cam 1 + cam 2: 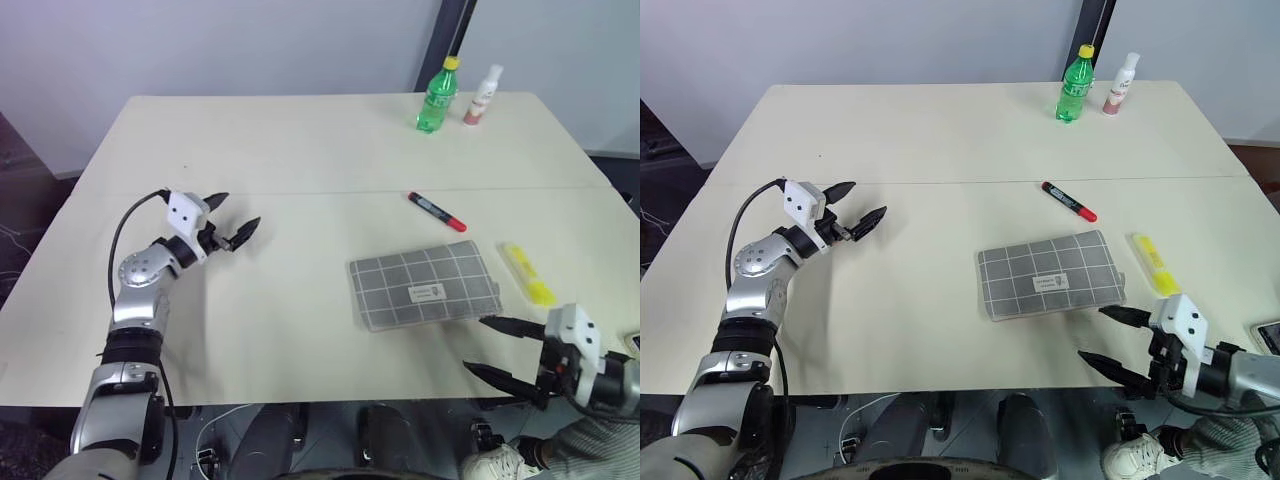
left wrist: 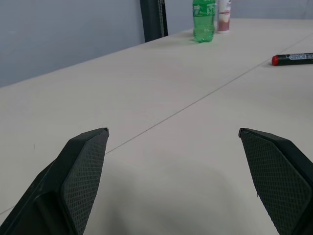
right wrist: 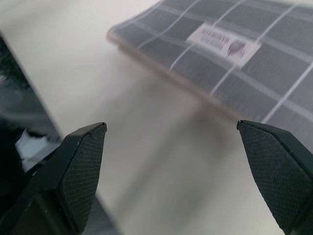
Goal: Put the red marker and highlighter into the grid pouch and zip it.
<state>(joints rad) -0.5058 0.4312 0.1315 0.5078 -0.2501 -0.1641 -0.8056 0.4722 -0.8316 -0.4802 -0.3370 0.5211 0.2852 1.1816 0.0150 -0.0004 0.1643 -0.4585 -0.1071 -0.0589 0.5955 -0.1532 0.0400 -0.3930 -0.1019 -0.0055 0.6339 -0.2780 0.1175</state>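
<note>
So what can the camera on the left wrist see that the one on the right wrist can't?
Left wrist view alone: the red marker lying on the table, and at the far edge a green bottle beside a white bottle. Right wrist view alone: the grid pouch, close ahead, with its white label facing up. Shared: the cream table, and in each its own gripper, left gripper and right gripper, open and empty.

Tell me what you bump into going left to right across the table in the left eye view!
left end effector → grid pouch → highlighter
</note>
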